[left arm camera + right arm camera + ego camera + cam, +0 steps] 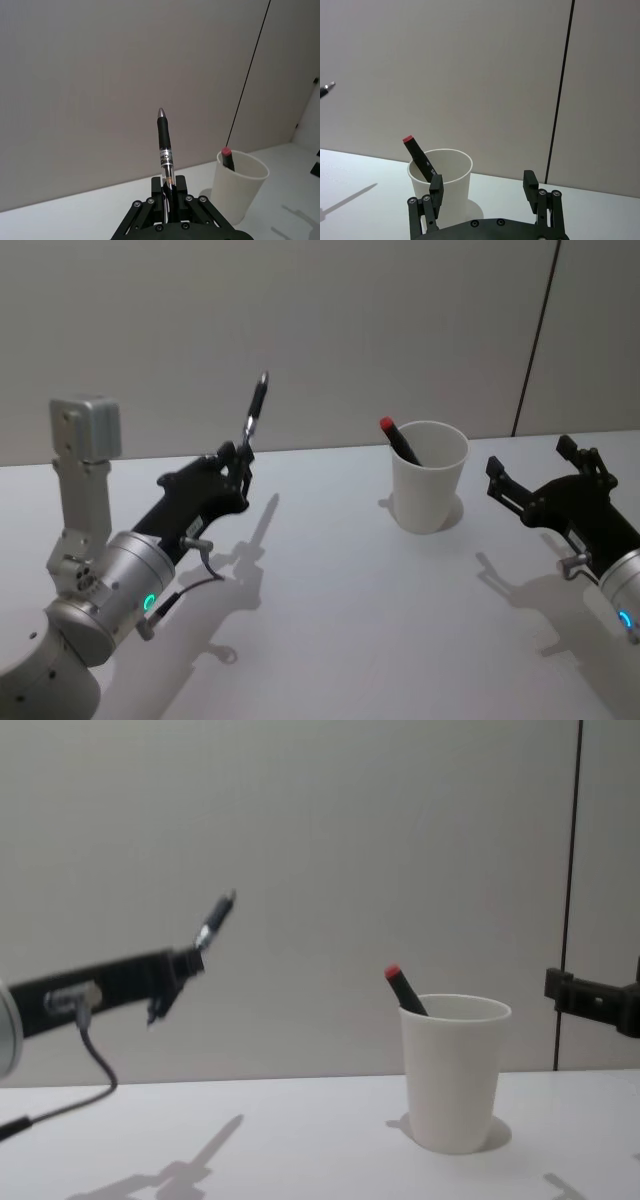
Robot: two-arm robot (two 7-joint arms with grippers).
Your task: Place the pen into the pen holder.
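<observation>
My left gripper (238, 456) is shut on the lower end of a black and silver pen (256, 408), held in the air to the left of the cup with its tip pointing up and away. In the left wrist view the pen (164, 145) rises straight out of the closed gripper (168, 188). The pen holder (429, 483), a white paper cup, stands upright on the table at centre right. My right gripper (535, 462) hovers open just right of the cup (443, 186), with nothing in it.
A black marker with a red cap (399, 439) leans inside the cup, also seen from the side (404, 989). The white table (350, 620) spreads between the two arms. A grey wall with a dark vertical seam (535, 340) stands behind.
</observation>
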